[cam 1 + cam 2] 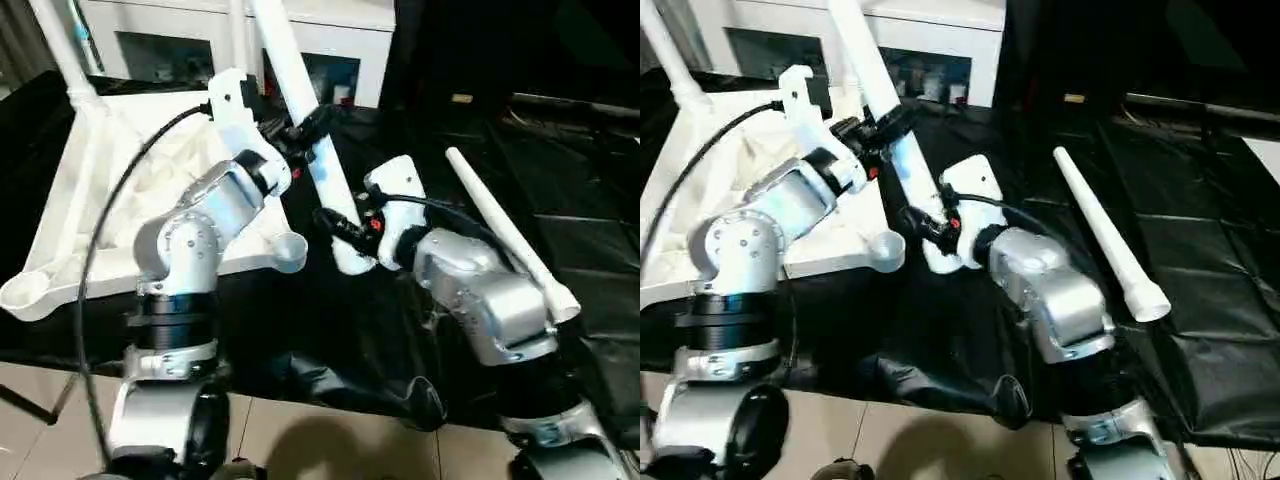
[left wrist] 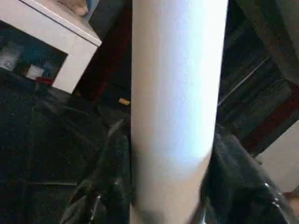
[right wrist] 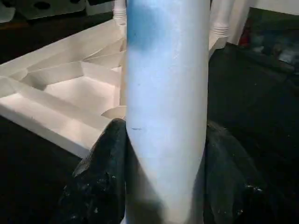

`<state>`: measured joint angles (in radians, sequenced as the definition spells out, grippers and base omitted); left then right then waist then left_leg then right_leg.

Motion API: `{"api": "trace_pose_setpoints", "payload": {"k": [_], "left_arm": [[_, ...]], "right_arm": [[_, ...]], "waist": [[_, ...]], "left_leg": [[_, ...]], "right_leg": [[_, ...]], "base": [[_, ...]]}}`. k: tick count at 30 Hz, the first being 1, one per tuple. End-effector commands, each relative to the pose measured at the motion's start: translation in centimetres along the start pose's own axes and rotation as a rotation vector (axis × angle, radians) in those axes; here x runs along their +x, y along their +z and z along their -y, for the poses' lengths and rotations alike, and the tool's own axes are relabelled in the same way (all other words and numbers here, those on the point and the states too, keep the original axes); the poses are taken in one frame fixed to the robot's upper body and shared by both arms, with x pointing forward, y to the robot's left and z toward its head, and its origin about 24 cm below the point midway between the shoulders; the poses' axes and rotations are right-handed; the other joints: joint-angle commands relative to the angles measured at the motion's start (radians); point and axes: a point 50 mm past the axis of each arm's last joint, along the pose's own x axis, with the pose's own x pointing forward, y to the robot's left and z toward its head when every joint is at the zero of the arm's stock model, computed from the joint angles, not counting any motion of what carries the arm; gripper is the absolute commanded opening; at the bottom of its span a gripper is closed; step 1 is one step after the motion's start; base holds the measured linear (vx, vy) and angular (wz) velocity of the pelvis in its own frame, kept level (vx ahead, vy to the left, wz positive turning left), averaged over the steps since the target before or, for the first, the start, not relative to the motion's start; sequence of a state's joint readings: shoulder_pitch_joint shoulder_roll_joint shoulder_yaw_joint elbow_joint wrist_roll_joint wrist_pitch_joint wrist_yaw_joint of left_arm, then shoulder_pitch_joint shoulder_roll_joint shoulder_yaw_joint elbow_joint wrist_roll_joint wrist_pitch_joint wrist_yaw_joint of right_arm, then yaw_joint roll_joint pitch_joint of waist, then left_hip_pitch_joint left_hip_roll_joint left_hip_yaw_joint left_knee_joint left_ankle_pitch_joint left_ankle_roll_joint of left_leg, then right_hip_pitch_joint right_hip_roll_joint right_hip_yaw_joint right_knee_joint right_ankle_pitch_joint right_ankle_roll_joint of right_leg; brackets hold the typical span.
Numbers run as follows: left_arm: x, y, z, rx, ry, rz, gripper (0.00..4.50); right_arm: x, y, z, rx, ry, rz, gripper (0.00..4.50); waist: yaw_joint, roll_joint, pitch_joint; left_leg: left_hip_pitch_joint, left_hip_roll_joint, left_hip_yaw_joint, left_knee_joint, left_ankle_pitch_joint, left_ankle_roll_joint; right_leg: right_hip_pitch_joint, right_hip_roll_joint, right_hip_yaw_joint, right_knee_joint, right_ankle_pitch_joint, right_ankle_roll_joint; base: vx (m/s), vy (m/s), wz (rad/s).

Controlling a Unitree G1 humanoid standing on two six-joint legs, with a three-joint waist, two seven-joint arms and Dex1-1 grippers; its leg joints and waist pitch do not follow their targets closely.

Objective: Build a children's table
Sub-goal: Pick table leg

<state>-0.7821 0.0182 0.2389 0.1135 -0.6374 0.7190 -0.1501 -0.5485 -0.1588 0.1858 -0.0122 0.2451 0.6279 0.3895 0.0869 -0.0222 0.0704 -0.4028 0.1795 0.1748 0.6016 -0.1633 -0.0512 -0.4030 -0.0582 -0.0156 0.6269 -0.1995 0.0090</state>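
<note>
from the head views, both pincers clamp one white leg [image 1: 315, 150] slanting over the black-draped bench [image 1: 560, 200]: the left pincer [image 1: 305, 128] higher up, the right pincer [image 1: 338, 222] near its lower end; the leg's top is cut off by the frame. the upturned table top [image 1: 80, 200] lies at left, partly hidden by the left arm, two fitted legs [image 1: 60, 45] cropped. a loose leg [image 1: 505, 230] lies at right. left wrist view: the held leg hides most behind it, dark fingers [image 2: 107, 186] blurred. right wrist view: fingers [image 3: 100, 182] pinch the leg before the ribbed underside.

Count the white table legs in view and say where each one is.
4. One leg is held by both the left pincer and right pincer; one leg lies loose on the black cloth; two legs stand in the tabletop's far sockets. Others may be hidden.
</note>
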Motion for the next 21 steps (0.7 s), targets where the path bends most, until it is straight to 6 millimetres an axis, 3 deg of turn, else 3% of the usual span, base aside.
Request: {"api": "trace_pose_setpoints", "payload": {"k": [1, 5, 10, 13, 18, 21], "left_arm": [[-0.1, -0.1, 0.0, -0.023, -0.013, 0.003, 2.06], [-0.1, -0.2, 0.1, -0.037, -0.007, -0.005, 1.81], [-0.4, 0.2, 0.1, -0.019, -0.025, -0.003, 1.79], [-0.6, 0.4, 0.1, 0.019, -0.051, -0.014, 1.79], [-1.4, 1.1, 0.9, 0.069, -0.214, -0.046, 1.79], [-2.7, 1.8, 1.8, 0.108, -0.413, -0.11, 1.79]], "right_arm": [[-0.2, 0.3, 0.3, -0.003, -0.018, 0.029, 1.85], [-0.1, 0.2, 0.0, -0.015, -0.022, 0.035, 1.85], [0.0, 0.4, -0.1, -0.044, -0.016, 0.059, 1.85], [-0.3, 0.7, -0.2, 0.032, 0.052, 0.07, 2.55], [-1.4, 1.8, -0.1, 0.074, 0.2, 0.07, 2.95], [-3.3, 2.1, 0.1, 0.106, 0.398, -0.004, 3.07]], "waist": [[-0.004, 0.011, -0.068], [-0.005, 0.011, -0.066], [-0.005, 0.011, -0.069], [-0.005, 0.011, -0.069], [-0.003, 0.01, -0.072], [0.001, 0.009, -0.072]], "left_leg": [[0.03, 0.033, -0.015, -0.07, -0.171, -0.05], [0.03, 0.033, -0.015, -0.072, -0.183, -0.05], [0.031, 0.034, -0.014, -0.072, -0.179, -0.052], [0.032, 0.034, -0.014, -0.072, -0.181, -0.05], [0.033, 0.035, -0.013, -0.07, -0.164, -0.036], [0.034, 0.033, -0.012, -0.069, -0.144, -0.026]], "right_leg": [[0.048, -0.057, 0.03, -0.067, -0.031, -0.172], [0.047, -0.057, 0.03, -0.07, -0.048, -0.164], [0.046, -0.057, 0.03, -0.069, -0.045, -0.163], [0.046, -0.057, 0.03, -0.067, -0.042, -0.163], [0.048, -0.056, 0.03, -0.064, -0.019, -0.171], [0.051, -0.054, 0.029, -0.06, -0.006, -0.182]], "base": [[0.0, 0.0, 0.0], [0.0, 0.0, 0.0], [0.0, 0.0, 0.0], [0.0, 0.0, 0.0], [0.0, 0.0, 0.0], [0.0, 0.0, 0.0]]}}
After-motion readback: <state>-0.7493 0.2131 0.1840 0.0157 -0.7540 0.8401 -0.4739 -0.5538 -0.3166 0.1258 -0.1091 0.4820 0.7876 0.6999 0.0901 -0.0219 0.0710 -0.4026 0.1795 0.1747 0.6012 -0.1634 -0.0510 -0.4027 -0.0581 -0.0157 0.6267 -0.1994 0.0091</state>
